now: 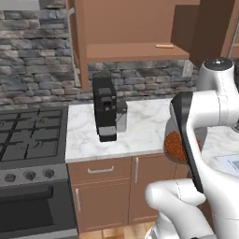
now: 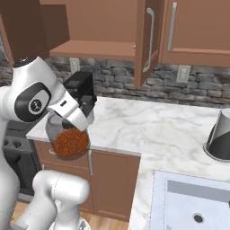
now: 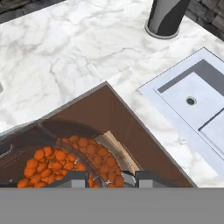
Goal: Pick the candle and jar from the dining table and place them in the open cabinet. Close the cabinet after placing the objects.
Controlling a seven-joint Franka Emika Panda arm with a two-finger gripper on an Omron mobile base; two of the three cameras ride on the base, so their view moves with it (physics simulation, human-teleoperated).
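Pincer: pinching the jar
Jar: up in the air, beside the counter
Cabinet: open

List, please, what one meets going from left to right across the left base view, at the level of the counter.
Stove → coffee machine → bare marble counter → jar of reddish-brown granules held at the arm → corner of the sink.

Even, bright, rendered light with no glare anywhere. The cabinet interior lies in soft shade, and the marble desk is evenly lit. All views look slightly soft and low in detail.
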